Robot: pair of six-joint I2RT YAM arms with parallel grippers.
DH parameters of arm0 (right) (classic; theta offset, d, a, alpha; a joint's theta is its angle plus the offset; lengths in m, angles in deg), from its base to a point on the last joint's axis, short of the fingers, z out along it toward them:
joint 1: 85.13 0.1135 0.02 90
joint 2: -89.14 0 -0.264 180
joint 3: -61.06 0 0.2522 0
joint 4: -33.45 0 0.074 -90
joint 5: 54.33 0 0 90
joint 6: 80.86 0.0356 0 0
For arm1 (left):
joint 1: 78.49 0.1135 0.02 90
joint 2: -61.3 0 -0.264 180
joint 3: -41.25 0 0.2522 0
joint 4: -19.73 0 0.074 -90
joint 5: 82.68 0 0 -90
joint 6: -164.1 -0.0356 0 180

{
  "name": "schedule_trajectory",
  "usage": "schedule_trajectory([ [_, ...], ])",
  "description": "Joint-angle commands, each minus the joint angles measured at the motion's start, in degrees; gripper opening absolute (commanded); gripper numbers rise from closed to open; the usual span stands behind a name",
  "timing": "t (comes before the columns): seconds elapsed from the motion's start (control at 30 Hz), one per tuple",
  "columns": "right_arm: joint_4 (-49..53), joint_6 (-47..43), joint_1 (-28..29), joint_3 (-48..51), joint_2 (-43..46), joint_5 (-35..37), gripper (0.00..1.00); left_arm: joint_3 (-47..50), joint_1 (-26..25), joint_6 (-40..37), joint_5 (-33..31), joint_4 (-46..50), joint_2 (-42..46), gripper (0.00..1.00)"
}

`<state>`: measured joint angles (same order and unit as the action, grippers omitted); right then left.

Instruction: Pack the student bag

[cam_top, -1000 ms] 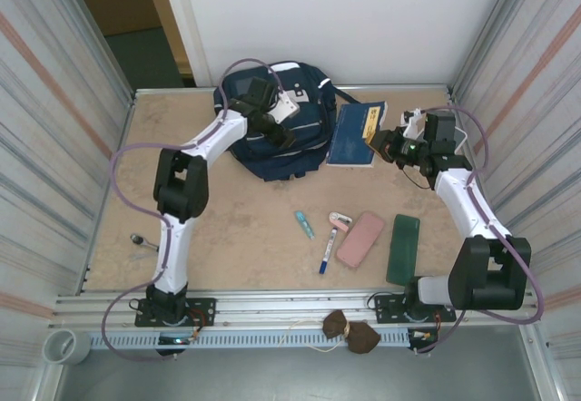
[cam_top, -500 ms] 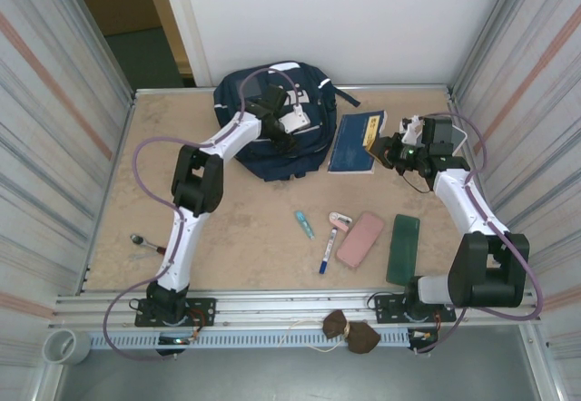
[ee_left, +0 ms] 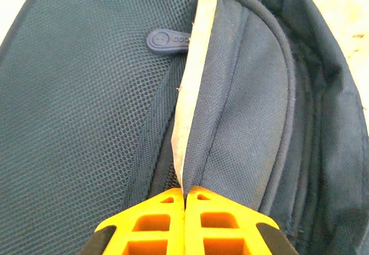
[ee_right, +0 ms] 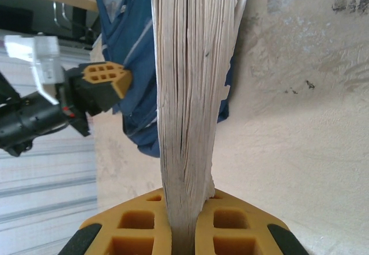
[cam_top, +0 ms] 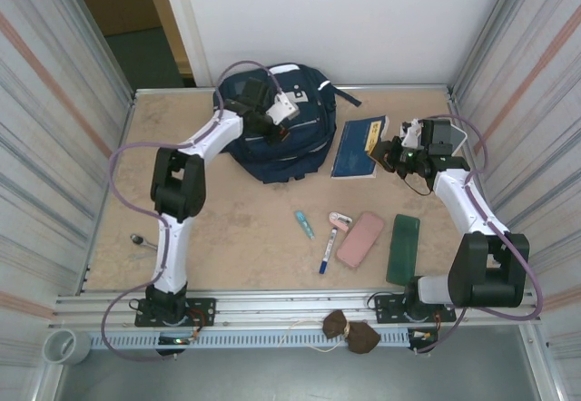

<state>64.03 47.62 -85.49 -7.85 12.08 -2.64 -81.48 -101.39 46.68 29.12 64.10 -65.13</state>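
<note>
Both clamped here: my left gripper pinches the student bag by its pale stripe, right gripper squeezes the notebook.

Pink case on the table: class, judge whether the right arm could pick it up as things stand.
Probably not yet: the right gripper is shut on the navy notebook. The pink case itself lies uncovered, between pen and green case.
</note>
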Motion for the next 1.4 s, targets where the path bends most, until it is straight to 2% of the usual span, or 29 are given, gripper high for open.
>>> schedule_trajectory([
  [0.0, 0.37, -1.74, 0.85, -0.57, -0.13, 0.68, 0.00, 2.68, 0.94, 5.29, 7.57, -2.95, 5.53, 0.00],
  [0.17, -1.05, -1.28, 3.72, -1.53, -2.10, -0.72, 0.00, 2.91, 2.34, 10.95, 6.54, -4.90, 8.39, 0.00],
  [0.33, -9.50, 5.47, 7.27, -0.51, -6.84, -6.98, 0.00, 0.09, 4.23, 16.22, 9.94, -5.51, 8.93, 0.00],
  [0.53, -16.43, 10.77, 10.23, 0.26, -10.35, -5.53, 0.00, -5.18, 5.54, 20.38, 14.03, -4.59, 8.30, 0.00],
  [0.7, -24.53, 17.07, 13.52, -2.99, -16.44, -4.81, 0.00, -8.74, 6.03, 22.22, 15.69, -3.91, 7.82, 0.00],
  [0.83, -29.83, 20.78, 15.82, -5.66, -20.45, 0.37, 0.00, -9.84, 6.11, 22.45, 16.17, -3.63, 7.65, 0.00],
  [1.0, -44.70, 29.87, 19.01, -9.31, -28.20, 7.95, 0.00, -11.30, 6.20, 23.68, 16.77, -3.43, 6.99, 0.00],
  [1.27, -50.47, 35.36, 24.62, -23.19, -43.01, 23.13, 0.00, -13.08, 6.20, 25.50, 18.09, -3.92, 5.27, 0.00],
  [1.37, -51.78, 36.92, 26.63, -30.47, -50.10, 28.81, 0.08, -13.59, 6.20, 26.54, 18.87, -4.24, 4.63, 0.00],
])
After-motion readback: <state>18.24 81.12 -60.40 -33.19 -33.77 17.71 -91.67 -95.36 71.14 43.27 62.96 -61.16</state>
